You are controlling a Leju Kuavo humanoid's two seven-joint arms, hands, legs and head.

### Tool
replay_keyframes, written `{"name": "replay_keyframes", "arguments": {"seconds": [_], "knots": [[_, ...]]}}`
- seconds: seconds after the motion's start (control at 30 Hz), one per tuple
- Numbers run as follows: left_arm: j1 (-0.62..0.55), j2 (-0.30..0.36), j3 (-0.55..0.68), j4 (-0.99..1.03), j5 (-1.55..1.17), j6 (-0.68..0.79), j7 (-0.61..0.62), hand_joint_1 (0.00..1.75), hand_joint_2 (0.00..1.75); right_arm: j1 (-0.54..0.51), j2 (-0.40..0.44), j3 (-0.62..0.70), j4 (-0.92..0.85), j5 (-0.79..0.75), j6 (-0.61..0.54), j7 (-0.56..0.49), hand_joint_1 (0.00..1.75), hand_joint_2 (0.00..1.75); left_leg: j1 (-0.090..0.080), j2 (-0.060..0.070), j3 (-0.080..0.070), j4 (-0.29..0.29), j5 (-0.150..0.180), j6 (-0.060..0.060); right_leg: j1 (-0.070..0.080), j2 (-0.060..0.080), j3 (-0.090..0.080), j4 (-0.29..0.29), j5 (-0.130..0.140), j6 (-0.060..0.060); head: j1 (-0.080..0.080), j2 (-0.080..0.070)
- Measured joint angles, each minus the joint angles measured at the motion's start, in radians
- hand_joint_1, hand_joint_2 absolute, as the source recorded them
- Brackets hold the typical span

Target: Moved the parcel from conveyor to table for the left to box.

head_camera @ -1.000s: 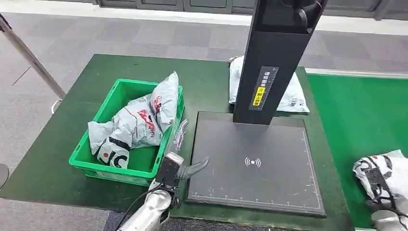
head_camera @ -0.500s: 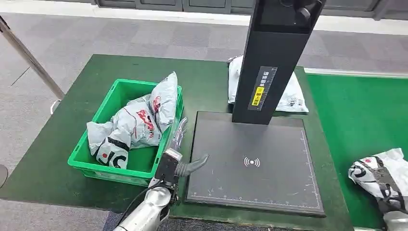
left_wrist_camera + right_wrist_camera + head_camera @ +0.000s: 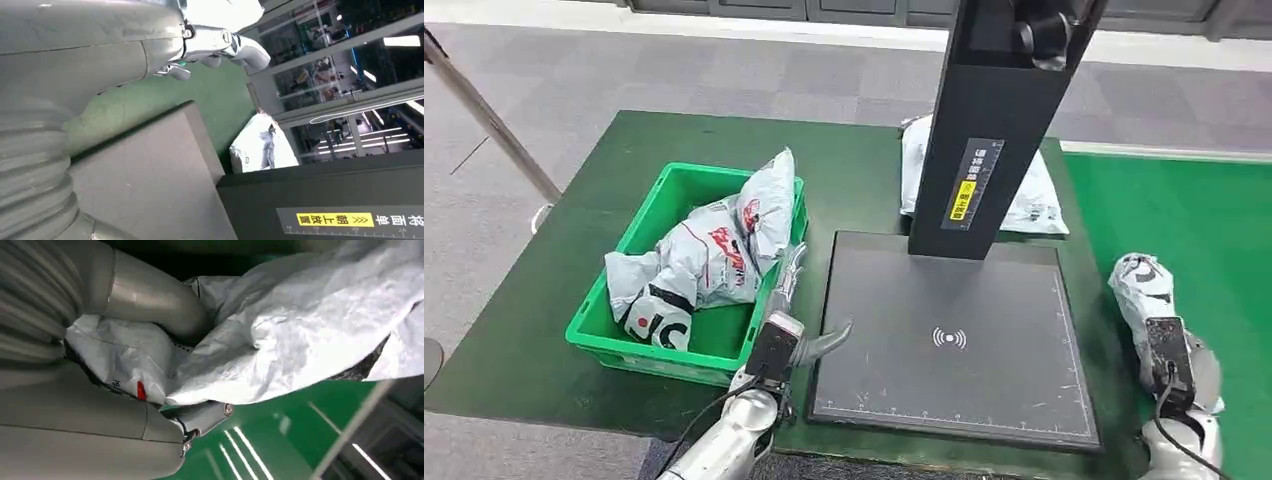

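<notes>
My right hand (image 3: 1171, 362) grips a white-grey parcel (image 3: 1142, 288) with black and red print, held above the seam between the green conveyor (image 3: 1194, 220) and the table (image 3: 574, 260). In the right wrist view the thumb (image 3: 150, 295) and fingers wrap the crumpled parcel (image 3: 310, 325). My left hand (image 3: 790, 300) hovers open, fingers spread, between the green box (image 3: 656, 352) and the black scanner plate (image 3: 984, 300). It holds nothing; its fingers (image 3: 220, 42) hang over the table beside the plate (image 3: 150, 175).
The green box holds several printed parcels (image 3: 714, 250). A black post (image 3: 989, 130) rises from the plate's far edge, with another white parcel (image 3: 1036, 200) lying behind it, the same parcel (image 3: 260, 145) in the left wrist view. A metal pole (image 3: 484, 115) slants at far left.
My right hand has raised the parcel off the conveyor and carried it left toward the table's right edge. The left hand has stayed in place.
</notes>
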Motion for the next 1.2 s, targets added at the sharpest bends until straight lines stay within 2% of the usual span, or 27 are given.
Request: {"name": "replay_keyframes", "arguments": {"seconds": [0.17, 0.23, 0.27, 0.33, 0.43, 0.53, 0.8, 1.07, 1.1, 1.13, 1.2], "knots": [[0.000, 0.001, 0.000, 0.000, -0.004, 0.011, -0.003, 0.00, 1.75, 0.018, 0.012, 0.032, -0.050, -0.022, 0.010, -0.013, 1.75, 1.75, -0.001, 0.000, -0.001, 0.000, 0.000, 0.000, -0.001, 0.000, -0.001, 0.000, 0.000, 0.000, 0.000, 0.000], [0.000, 0.002, 0.003, -0.001, -0.030, 0.059, -0.017, 0.00, 1.75, 0.066, 0.040, 0.053, -0.115, -0.062, 0.100, -0.105, 1.75, 1.75, 0.000, -0.001, -0.001, 0.000, 0.000, 0.000, 0.000, -0.002, 0.000, 0.000, 0.000, 0.000, 0.000, 0.000], [0.003, 0.003, 0.008, -0.010, -0.041, 0.069, -0.018, 0.00, 1.75, 0.126, 0.079, 0.089, -0.229, -0.055, 0.124, -0.130, 1.75, 1.75, 0.002, -0.002, -0.001, 0.000, 0.000, 0.000, 0.002, -0.002, 0.000, 0.000, -0.001, -0.001, 0.000, 0.000], [0.008, 0.011, 0.023, -0.039, -0.058, 0.071, -0.013, 0.00, 1.75, 0.214, 0.130, 0.221, -0.418, -0.054, 0.051, -0.059, 1.75, 1.75, 0.004, 0.002, 0.000, 0.000, -0.003, -0.004, 0.004, 0.002, -0.002, 0.001, -0.001, -0.003, 0.000, 0.000], [0.008, 0.011, 0.034, -0.060, -0.072, 0.071, -0.025, 0.00, 1.75, 0.288, 0.158, 0.418, -0.570, -0.046, 0.022, -0.020, 1.75, 1.75, 0.003, 0.005, 0.000, -0.001, -0.003, -0.006, 0.003, 0.004, -0.005, 0.004, -0.003, -0.007, 0.000, 0.000], [0.012, 0.011, 0.040, -0.071, -0.073, 0.077, -0.032, 0.00, 1.75, 0.319, 0.168, 0.534, -0.673, -0.044, 0.023, -0.013, 1.75, 1.75, 0.004, 0.004, 0.000, -0.001, -0.002, -0.007, 0.004, 0.003, -0.005, 0.004, -0.004, -0.008, 0.000, 0.000], [0.012, 0.006, 0.040, -0.075, -0.073, 0.069, -0.045, 0.00, 1.75, 0.331, 0.177, 0.672, -0.729, 0.010, 0.164, 0.038, 1.75, 1.75, 0.003, 0.004, 0.000, -0.001, -0.002, -0.007, 0.003, 0.003, -0.005, 0.004, -0.004, -0.008, 0.000, 0.000], [0.012, -0.002, 0.040, -0.101, -0.093, 0.047, -0.010, 0.00, 1.75, 0.348, 0.166, 0.737, -0.721, 0.020, 0.243, 0.095, 1.75, 1.75, 0.003, 0.004, 0.000, -0.001, -0.002, -0.007, 0.003, 0.003, -0.006, 0.004, -0.004, -0.008, 0.000, 0.000], [0.012, -0.003, 0.040, -0.103, -0.093, 0.047, -0.008, 0.00, 1.75, 0.351, 0.163, 0.744, -0.721, 0.021, 0.243, 0.095, 0.63, 1.75, 0.003, 0.004, 0.000, -0.001, -0.002, -0.007, 0.003, 0.003, -0.006, 0.004, -0.004, -0.008, 0.000, 0.000], [0.012, -0.003, 0.040, -0.105, -0.094, 0.047, -0.007, 0.00, 1.75, 0.353, 0.161, 0.750, -0.721, 0.022, 0.244, 0.097, 0.00, 1.75, 0.003, 0.004, 0.000, -0.001, -0.002, -0.007, 0.003, 0.003, -0.006, 0.004, -0.004, -0.008, 0.000, 0.000], [0.012, -0.004, 0.040, -0.109, -0.094, 0.046, -0.006, 0.00, 1.75, 0.354, 0.158, 0.752, -0.721, 0.023, 0.248, 0.099, 0.00, 1.75, 0.003, 0.004, 0.000, -0.001, -0.002, -0.007, 0.003, 0.003, -0.006, 0.004, -0.004, -0.008, 0.000, 0.000]]}}
